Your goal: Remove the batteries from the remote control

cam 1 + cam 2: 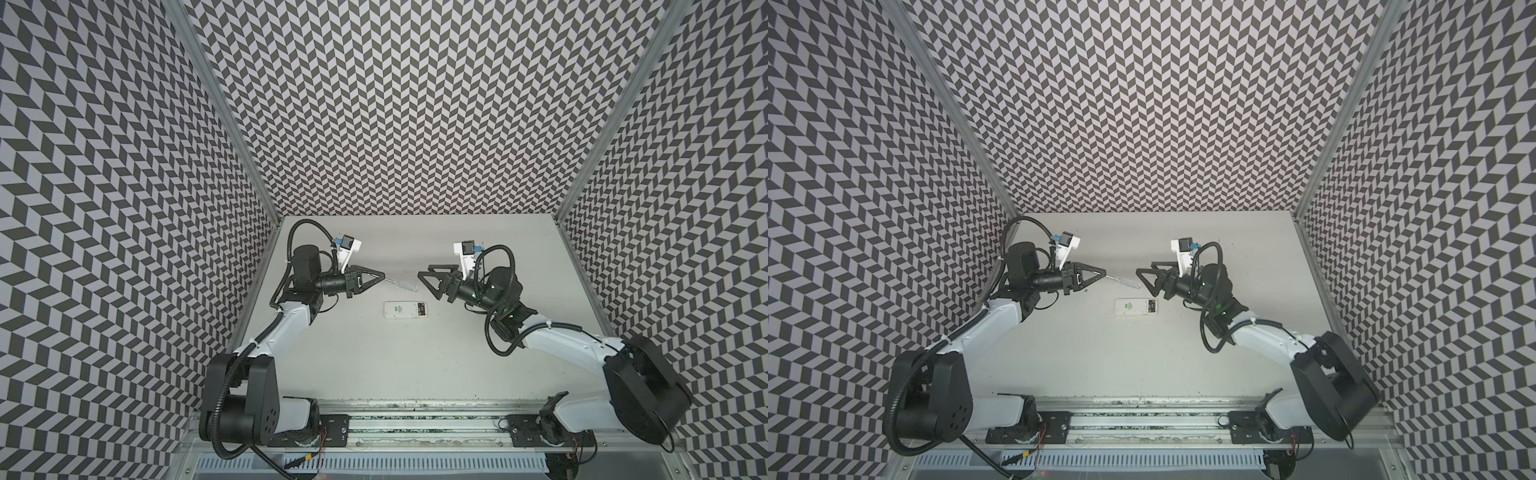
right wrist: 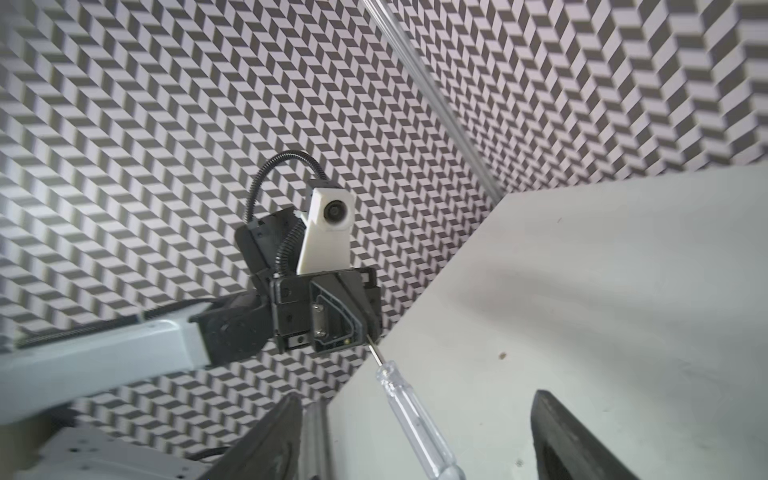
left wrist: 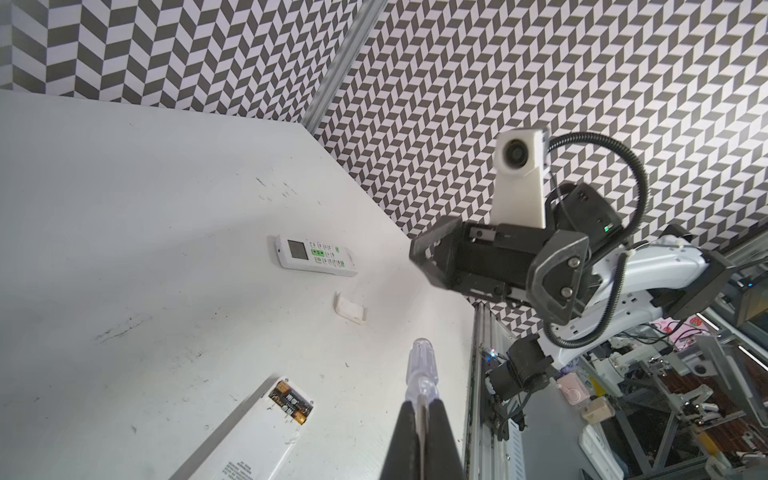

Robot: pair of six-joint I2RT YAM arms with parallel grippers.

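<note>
White, scuffed table (image 1: 374,365) boxed in by chevron-patterned walls (image 1: 415,104). Left claw (image 1: 381,275) clamped on the screwdriver's (image 1: 405,285) metal shaft, clear handle pointing at the right claw (image 1: 428,286), jaws wide apart at the handle's end. Arms (image 1: 286,328) raised, bent inward, facing each other. Remote control (image 1: 401,309) back up on the table between them, compartment open, batteries (image 1: 421,309) inside.

White remote control (image 1: 401,311) face-down mid-table, compartment open, batteries (image 1: 421,309) inside.
</note>
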